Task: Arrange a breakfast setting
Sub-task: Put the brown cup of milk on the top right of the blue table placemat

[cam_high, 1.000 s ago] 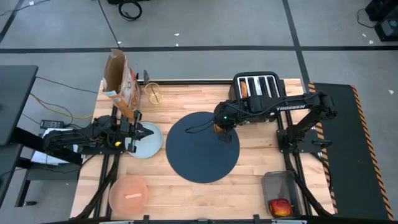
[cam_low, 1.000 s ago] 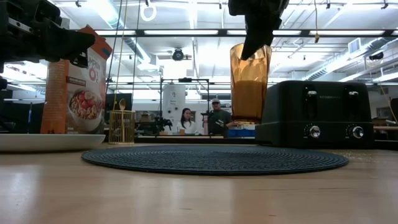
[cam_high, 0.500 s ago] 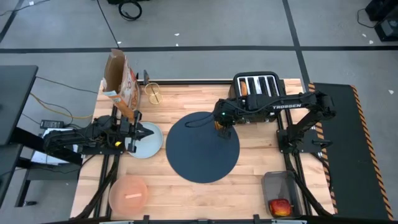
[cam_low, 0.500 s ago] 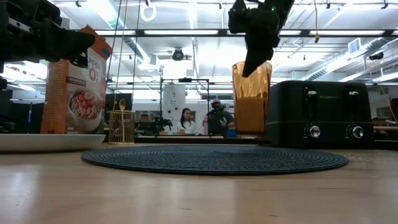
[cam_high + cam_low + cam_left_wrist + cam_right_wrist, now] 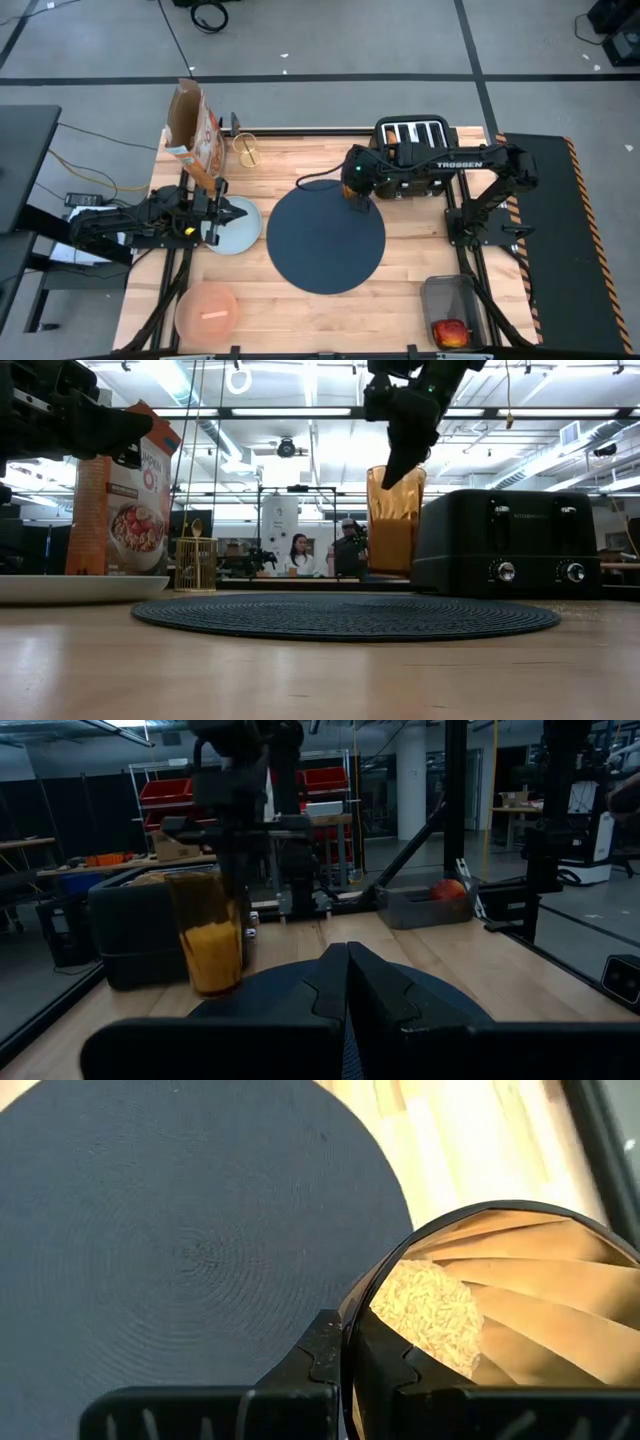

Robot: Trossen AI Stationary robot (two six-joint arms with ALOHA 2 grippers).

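Black four-slot toaster sat at the far edge of the wooden worktop. Opened cereal box stood upright at the far left corner, small gold wire holder just beside it. Two people stood well beyond the worktop.

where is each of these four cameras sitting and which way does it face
High view: above the table, looking straight down; both arms show, right gripper on the amber tumbler.
Low view: at tabletop height, looking level across the dark-blue mat into the room.
Left wrist view: looks past its own shut fingers.
Right wrist view: looks down into the tumbler.
All four share the tumbler and mat.
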